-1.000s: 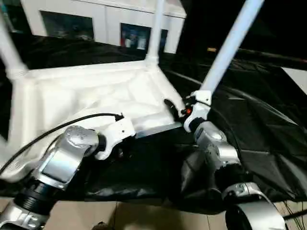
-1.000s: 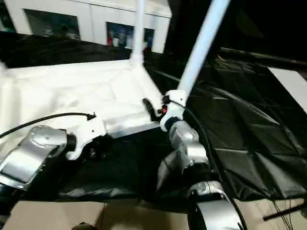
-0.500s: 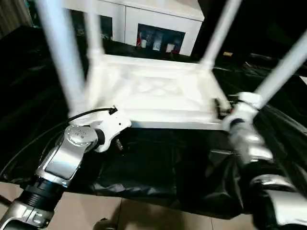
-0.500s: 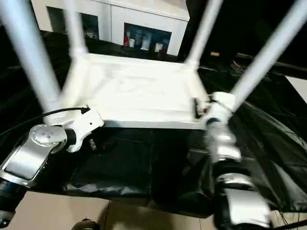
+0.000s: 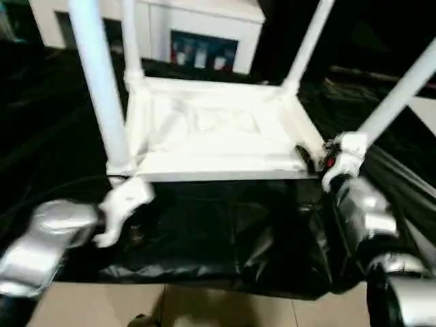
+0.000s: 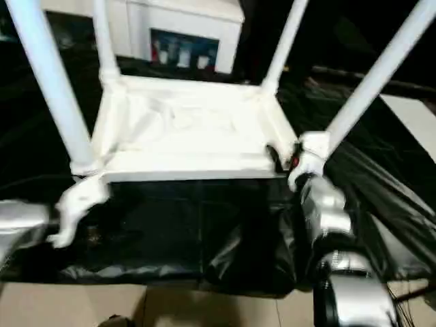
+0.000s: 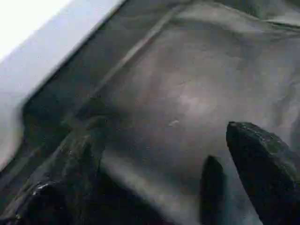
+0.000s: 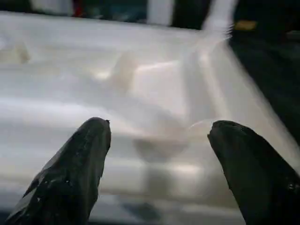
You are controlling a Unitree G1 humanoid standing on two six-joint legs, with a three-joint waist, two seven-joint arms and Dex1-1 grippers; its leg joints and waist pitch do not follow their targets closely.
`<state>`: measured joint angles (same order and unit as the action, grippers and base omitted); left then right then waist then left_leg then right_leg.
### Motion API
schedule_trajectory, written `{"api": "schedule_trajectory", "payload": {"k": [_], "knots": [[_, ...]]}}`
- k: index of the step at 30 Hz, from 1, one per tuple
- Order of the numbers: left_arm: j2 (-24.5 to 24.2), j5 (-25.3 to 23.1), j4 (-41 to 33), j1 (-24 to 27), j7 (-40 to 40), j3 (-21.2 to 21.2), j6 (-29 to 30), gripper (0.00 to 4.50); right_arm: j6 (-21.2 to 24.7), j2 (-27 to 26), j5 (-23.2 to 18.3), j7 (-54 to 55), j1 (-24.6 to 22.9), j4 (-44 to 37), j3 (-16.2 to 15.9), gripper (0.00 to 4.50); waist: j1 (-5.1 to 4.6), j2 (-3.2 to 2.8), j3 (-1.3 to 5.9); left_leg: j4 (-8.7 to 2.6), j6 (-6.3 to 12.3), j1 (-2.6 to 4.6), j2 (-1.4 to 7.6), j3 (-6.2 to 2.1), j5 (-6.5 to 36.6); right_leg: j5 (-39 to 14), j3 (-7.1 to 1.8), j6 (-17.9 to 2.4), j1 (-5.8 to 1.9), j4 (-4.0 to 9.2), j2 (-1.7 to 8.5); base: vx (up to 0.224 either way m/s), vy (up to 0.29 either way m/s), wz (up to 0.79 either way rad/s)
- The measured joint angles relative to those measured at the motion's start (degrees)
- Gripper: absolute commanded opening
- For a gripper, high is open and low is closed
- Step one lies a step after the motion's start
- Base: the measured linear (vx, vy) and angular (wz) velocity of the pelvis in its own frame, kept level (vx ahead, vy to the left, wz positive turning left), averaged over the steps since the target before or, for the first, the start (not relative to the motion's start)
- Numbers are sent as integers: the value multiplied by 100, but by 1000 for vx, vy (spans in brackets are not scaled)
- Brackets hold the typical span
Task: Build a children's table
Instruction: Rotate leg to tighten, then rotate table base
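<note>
Now left gripper [image 7: 154, 187] wide open over black sheet [image 5: 225, 231]; right gripper [image 8: 157, 154] open at table [image 5: 218, 129] edge

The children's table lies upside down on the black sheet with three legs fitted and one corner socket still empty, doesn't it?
Not quite: the children's table does lie upside down on the black sheet, but all four legs are fitted, one rising from each corner, and no socket is empty. The left eye view shows this.
</note>
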<state>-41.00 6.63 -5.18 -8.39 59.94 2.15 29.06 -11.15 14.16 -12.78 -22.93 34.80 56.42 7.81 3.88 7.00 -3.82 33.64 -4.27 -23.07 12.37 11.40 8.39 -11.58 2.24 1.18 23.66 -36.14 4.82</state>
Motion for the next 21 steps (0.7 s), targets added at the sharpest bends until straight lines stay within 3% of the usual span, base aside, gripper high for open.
{"api": "schedule_trajectory", "payload": {"k": [7, 13, 16, 21], "knots": [[20, 410, 18, 362, -348, -1106, -348, 446, -86, -213, 14, 199, -646, -632, -26, 374, 6, -3, -1, 2, -1, 5, -1, 1, 0, 1, -6, -2, -3, 1, 0, 0, 0, 0], [775, 970, 393, 398, -886, -1944, -1044, 446, -61, -312, -2, 325, -1311, -1259, -23, 374, 16, -2, -1, 0, -1, 6, -1, -1, 1, 1, -8, -1, -1, 4, -2, 0, 0, 0], [1094, 1179, 474, 440, -1117, -2210, -1213, 446, -37, -402, -10, 414, -1593, -1544, -1, 374, 11, 1, 1, -3, -1, 6, 2, -2, 1, 1, -8, -1, 0, 4, -5, 0, 0, 0], [1154, 1173, 687, 483, -1357, -2227, -1317, 446, 23, -415, 0, 498, -1745, -1741, 1, 374, -12, 0, 0, -2, -1, 6, 6, -3, 1, 0, -9, 1, 1, 4, -10, 0, 0, 0]]}}
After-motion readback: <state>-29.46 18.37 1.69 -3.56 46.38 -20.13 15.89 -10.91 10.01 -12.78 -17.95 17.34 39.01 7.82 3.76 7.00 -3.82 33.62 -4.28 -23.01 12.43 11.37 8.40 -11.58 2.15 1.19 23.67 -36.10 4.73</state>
